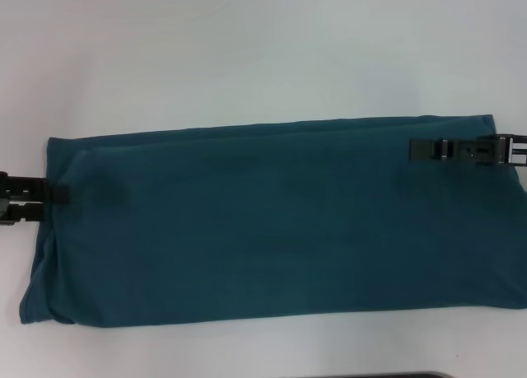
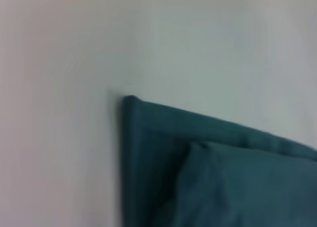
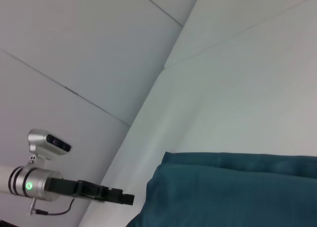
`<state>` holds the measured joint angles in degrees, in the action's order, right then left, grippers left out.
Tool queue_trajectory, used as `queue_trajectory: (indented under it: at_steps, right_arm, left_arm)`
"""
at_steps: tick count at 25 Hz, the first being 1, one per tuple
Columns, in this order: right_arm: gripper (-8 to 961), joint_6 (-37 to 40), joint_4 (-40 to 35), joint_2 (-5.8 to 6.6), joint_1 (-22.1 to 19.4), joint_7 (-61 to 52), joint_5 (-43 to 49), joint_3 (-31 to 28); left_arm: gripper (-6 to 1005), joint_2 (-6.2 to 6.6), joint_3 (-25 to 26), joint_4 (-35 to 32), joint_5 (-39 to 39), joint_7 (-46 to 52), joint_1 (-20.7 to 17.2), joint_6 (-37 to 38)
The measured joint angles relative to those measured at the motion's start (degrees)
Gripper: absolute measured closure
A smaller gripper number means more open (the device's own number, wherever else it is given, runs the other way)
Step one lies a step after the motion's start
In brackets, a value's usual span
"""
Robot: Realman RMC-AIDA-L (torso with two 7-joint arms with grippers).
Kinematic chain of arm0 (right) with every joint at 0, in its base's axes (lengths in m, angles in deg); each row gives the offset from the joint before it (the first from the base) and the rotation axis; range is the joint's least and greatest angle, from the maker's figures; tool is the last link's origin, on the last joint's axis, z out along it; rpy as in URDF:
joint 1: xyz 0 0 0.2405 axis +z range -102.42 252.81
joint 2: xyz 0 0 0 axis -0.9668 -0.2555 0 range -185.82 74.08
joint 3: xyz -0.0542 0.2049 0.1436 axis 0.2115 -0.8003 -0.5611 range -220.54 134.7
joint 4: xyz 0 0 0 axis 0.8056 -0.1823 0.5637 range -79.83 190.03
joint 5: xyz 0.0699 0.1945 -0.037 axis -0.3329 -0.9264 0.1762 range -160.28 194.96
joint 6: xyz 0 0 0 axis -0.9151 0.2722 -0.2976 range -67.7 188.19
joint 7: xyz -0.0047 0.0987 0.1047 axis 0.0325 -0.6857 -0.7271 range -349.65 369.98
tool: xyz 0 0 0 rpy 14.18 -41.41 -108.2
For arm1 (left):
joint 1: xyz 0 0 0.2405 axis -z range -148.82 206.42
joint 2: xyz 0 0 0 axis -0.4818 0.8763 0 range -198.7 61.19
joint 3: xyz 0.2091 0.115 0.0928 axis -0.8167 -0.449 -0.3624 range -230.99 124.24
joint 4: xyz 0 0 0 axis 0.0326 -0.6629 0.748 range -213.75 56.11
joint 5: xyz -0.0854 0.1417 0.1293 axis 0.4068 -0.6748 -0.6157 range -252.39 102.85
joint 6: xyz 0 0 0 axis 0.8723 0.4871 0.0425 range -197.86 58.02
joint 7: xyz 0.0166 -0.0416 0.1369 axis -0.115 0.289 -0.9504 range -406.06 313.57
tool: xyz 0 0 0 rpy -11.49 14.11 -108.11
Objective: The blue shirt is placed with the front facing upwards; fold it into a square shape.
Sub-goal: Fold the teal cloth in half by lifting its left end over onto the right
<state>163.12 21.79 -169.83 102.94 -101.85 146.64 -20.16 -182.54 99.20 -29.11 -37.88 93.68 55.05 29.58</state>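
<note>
The blue shirt (image 1: 272, 221) lies on the white table (image 1: 247, 57) as a long flat band from left to right. Only plain teal shows; no lettering is visible. My left gripper (image 1: 59, 194) is at the shirt's left edge, about mid-height, its tip just over the cloth. My right gripper (image 1: 416, 150) lies over the shirt's far right corner, pointing left. The left wrist view shows a folded corner of the shirt (image 2: 223, 182). The right wrist view shows the shirt's end (image 3: 237, 192) and, farther off, the left gripper (image 3: 128, 199) beside it.
A thin dark edge (image 1: 379, 375) shows at the near border of the head view. In the right wrist view, white wall panels (image 3: 74, 49) stand beyond the table's far left side.
</note>
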Motion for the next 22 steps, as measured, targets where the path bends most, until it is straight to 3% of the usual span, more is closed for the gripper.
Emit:
queue_trajectory:
  at_steps: [5, 13, 22]
  right_arm:
    - [106, -0.2, -0.5, 0.47, 0.1, -0.8, 0.1, 0.9]
    - [106, -0.5, -0.6, 1.31, 0.1, -1.2, 0.2, 1.7]
    - [106, -0.7, -0.6, 1.37, 0.1, -1.3, 0.2, 1.8]
  left_arm:
    - [324, -0.39, -0.1, 1.0, -3.0, 1.4, 1.5, -0.6]
    - [323, 0.30, -2.3, 1.0, -6.0, 1.9, 3.4, -0.4]
    - [323, 0.41, -4.4, 1.0, -8.1, 2.3, 4.5, -1.7]
